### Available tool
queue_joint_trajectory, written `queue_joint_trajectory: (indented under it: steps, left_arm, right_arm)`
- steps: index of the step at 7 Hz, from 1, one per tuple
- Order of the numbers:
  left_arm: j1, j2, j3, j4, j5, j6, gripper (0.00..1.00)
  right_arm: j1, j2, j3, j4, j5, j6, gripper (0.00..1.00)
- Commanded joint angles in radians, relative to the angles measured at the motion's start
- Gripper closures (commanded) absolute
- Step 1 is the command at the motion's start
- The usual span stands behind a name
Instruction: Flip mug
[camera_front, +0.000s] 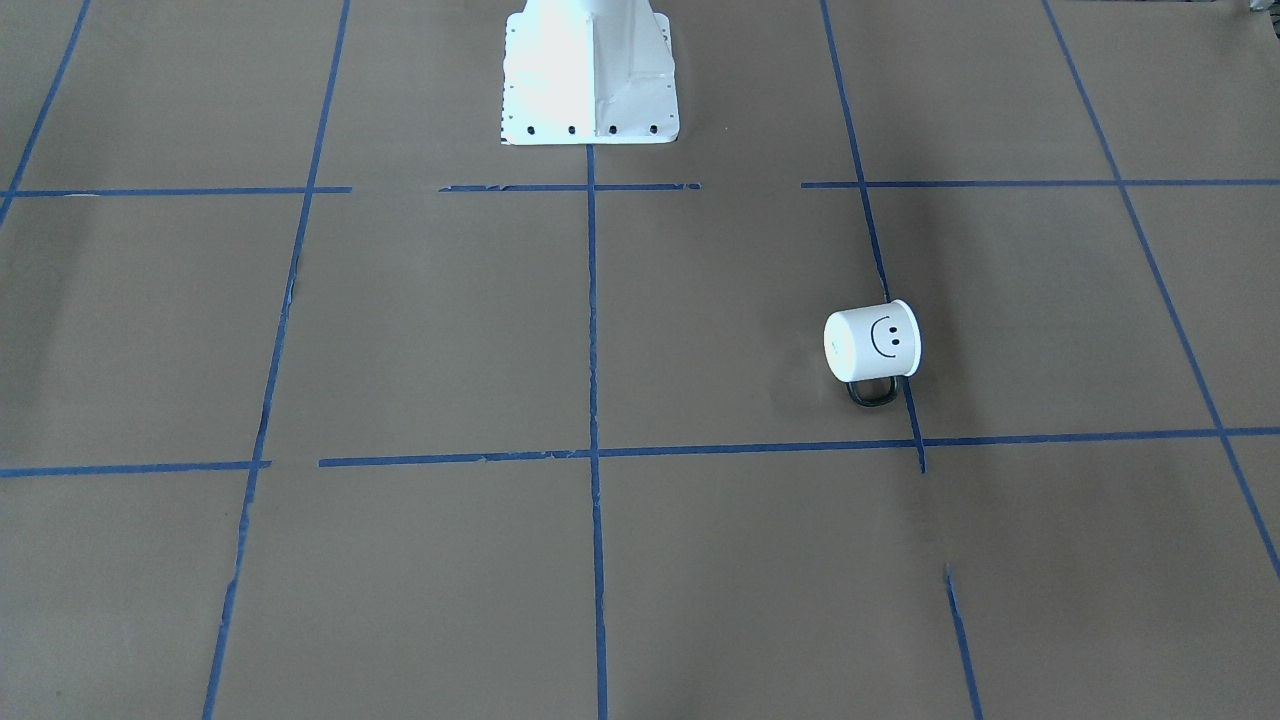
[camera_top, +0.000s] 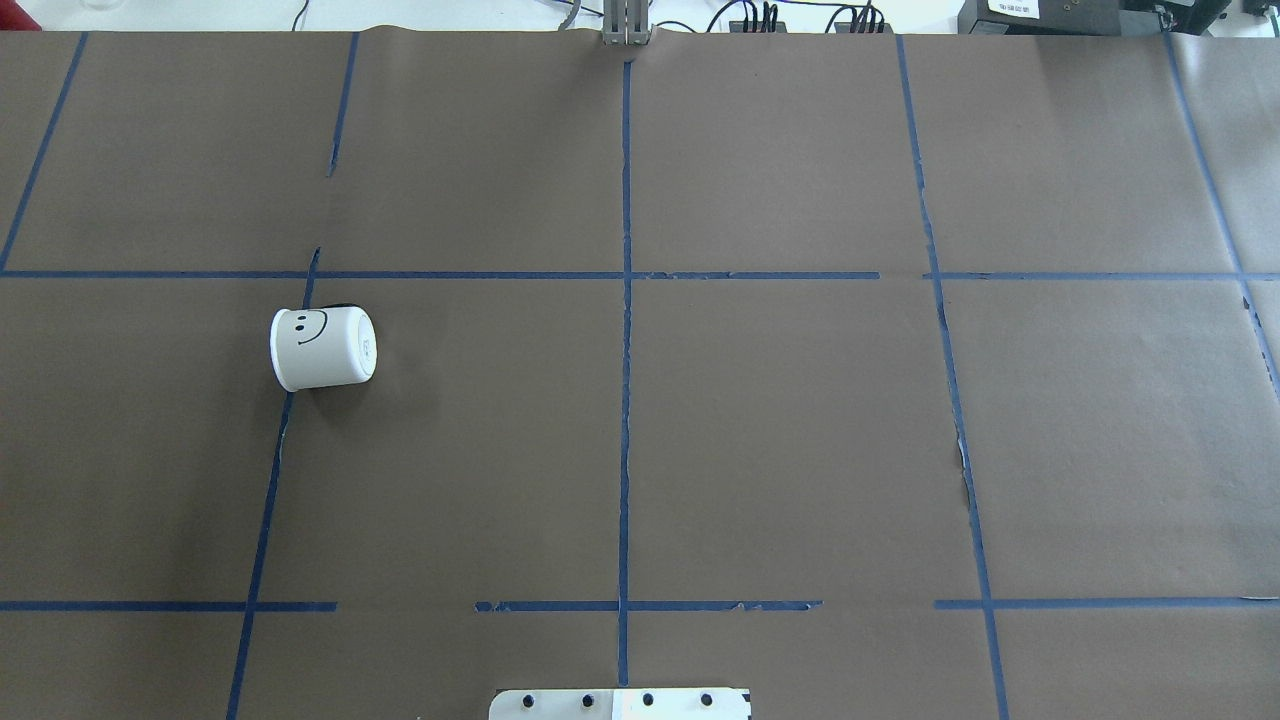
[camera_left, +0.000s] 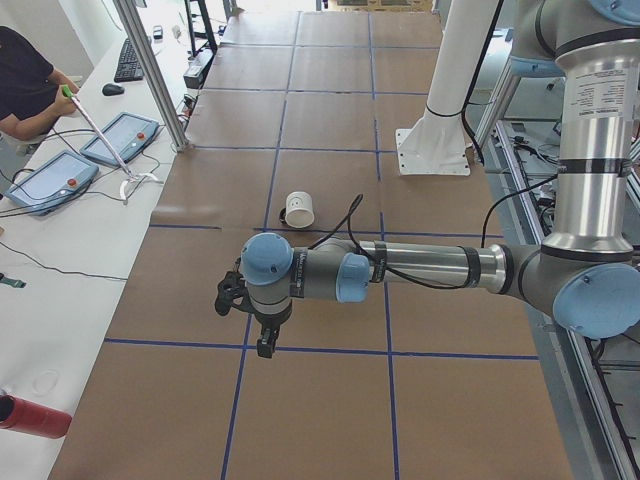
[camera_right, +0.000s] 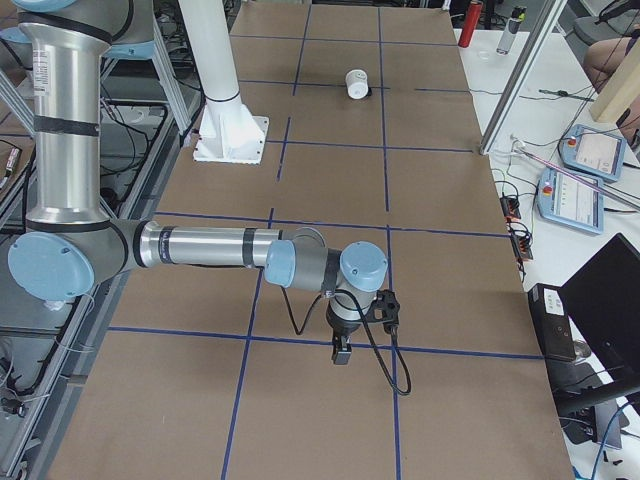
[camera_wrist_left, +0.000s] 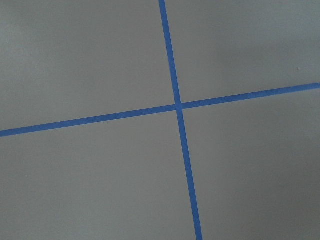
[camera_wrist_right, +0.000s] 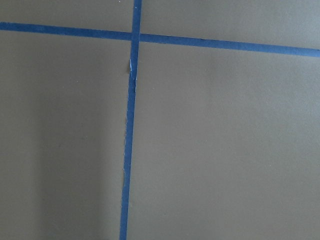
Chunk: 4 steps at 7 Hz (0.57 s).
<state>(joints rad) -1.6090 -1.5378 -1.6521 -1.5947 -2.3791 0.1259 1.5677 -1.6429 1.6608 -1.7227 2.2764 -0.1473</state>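
The white mug (camera_front: 872, 340) lies on its side on the brown table, smiley face up, its black handle (camera_front: 870, 392) flat on the table on the side away from the robot. Its open end points toward the robot's left. It also shows in the overhead view (camera_top: 323, 348), the left view (camera_left: 298, 209) and the right view (camera_right: 357, 82). My left gripper (camera_left: 262, 340) hangs above the table well short of the mug. My right gripper (camera_right: 342, 350) hangs far from it. I cannot tell whether either is open or shut. Both wrist views show only bare table and tape.
Blue tape lines (camera_top: 625, 400) grid the brown paper. The white robot pedestal (camera_front: 590, 75) stands at the robot's table edge. Teach pendants (camera_left: 115, 140) and a person (camera_left: 25, 85) are on the operators' side. A red bottle (camera_left: 30, 415) stands on the white side bench.
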Motion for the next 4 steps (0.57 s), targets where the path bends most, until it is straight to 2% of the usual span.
queue_joint_trajectory:
  steps: [1, 4]
  left_arm:
    - [0.000, 0.008, -0.027, 0.004, -0.008, 0.015, 0.00]
    - [0.000, 0.012, -0.014, 0.001, -0.009, 0.014, 0.00]
  right_arm:
    - [0.000, 0.000, 0.000, 0.000, 0.000, 0.000, 0.00]
    - [0.000, 0.000, 0.000, 0.000, 0.000, 0.000, 0.00]
